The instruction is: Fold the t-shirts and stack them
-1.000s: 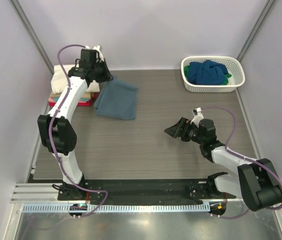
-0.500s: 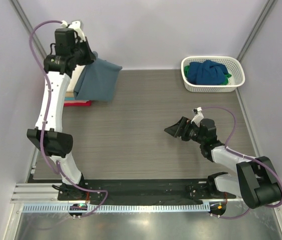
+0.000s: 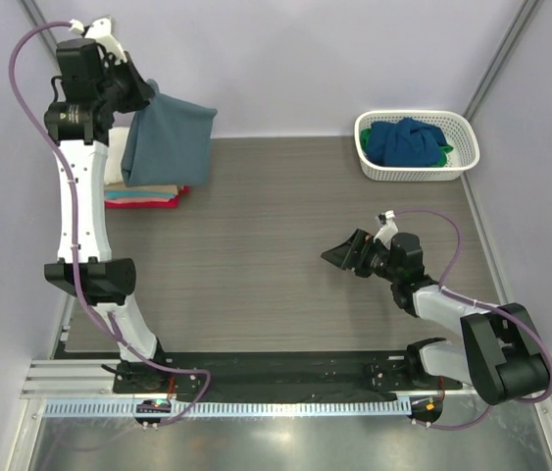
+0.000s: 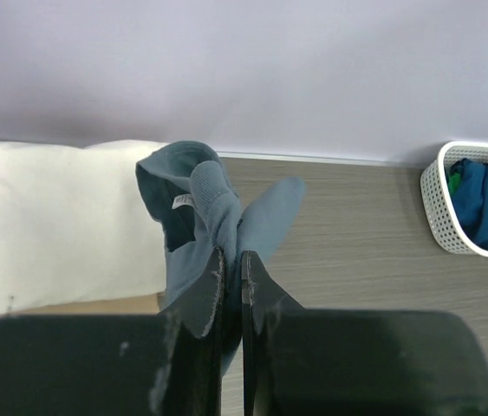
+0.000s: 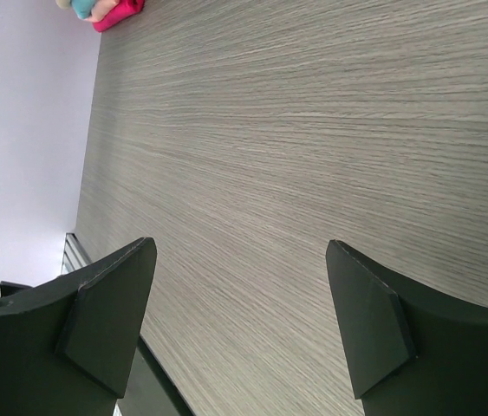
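My left gripper (image 3: 143,90) is raised high at the far left and shut on the folded slate grey-blue t-shirt (image 3: 170,145), which hangs from it over the stack of folded t-shirts (image 3: 141,194). In the left wrist view the jaws (image 4: 230,260) pinch the grey-blue cloth (image 4: 209,208) above the stack's cream top shirt (image 4: 53,221). The stack's red and teal edges show under the hanging shirt. My right gripper (image 3: 346,257) is open and empty, low over the table at the right of centre. In the right wrist view (image 5: 239,295) only bare table lies between its fingers.
A white lattice basket (image 3: 462,128) at the back right holds a darker blue t-shirt (image 3: 405,140) and a green one (image 3: 445,150); it also shows in the left wrist view (image 4: 439,186). Walls close in the left, back and right.
My left arm has lifted the grey-blue shirt off the table and swung it up and to the left, over the stack. The right arm has not moved.
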`<move>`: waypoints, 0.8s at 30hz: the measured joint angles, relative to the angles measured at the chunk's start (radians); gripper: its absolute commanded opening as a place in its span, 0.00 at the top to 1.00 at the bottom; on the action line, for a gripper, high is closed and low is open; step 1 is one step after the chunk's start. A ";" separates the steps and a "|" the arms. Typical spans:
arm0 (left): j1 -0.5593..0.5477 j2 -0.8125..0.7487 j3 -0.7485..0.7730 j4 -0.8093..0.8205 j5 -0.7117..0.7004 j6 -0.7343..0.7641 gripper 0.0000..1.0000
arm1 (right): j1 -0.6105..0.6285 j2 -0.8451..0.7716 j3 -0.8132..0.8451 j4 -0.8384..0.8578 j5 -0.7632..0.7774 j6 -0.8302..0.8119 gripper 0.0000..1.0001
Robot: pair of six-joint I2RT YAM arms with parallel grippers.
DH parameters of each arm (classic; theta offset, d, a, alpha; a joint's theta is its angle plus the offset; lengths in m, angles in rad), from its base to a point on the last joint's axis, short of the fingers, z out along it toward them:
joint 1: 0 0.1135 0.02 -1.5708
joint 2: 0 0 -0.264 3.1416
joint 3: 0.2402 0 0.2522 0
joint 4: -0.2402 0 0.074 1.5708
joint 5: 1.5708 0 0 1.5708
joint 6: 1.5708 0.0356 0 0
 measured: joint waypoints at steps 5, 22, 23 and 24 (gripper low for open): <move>0.061 0.030 0.005 0.007 0.044 0.000 1.00 | 0.000 0.008 0.000 0.009 -0.004 0.005 0.14; 0.206 0.337 0.091 0.157 0.175 -0.022 1.00 | -0.002 0.065 0.000 0.021 -0.026 0.012 0.15; 0.211 0.348 0.093 0.175 0.175 -0.027 1.00 | -0.002 0.068 0.000 0.022 -0.027 0.012 0.15; 0.216 0.359 0.095 0.196 0.174 -0.029 1.00 | -0.002 0.070 0.000 0.022 -0.027 0.012 0.15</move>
